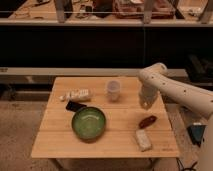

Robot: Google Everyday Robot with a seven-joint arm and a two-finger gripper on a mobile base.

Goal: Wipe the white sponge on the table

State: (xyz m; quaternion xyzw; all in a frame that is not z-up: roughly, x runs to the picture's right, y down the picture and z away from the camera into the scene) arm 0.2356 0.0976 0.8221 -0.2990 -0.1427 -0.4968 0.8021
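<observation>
Item 1: light wooden plank worktop point(50, 142), rectangular, carrying every item listed below.

Item 2: my claw point(145, 105), at the end of my white arm point(170, 87), which reaches in from the right. It points downward over the right part of the worktop, clenched, and is apart from the sponge.

Item 3: small off-white rectangular sponge point(143, 140), lying flat near the front right corner of the worktop, long side running roughly front to back.

Item 4: small dark red oblong object point(147, 121), lying between my claw and the sponge, just behind the sponge. I cannot tell what it is.

Item 5: round green bowl point(88, 123), upright, front and left of centre.

Item 6: flat black object point(75, 106), at the bowl's rear left rim. I cannot tell whether it is touching or just beside.

Item 7: white tube with dark markings point(77, 95), lying on its side behind the black object.

Item 8: translucent white cup point(113, 90), upright, rear centre, to the left of my claw.
</observation>
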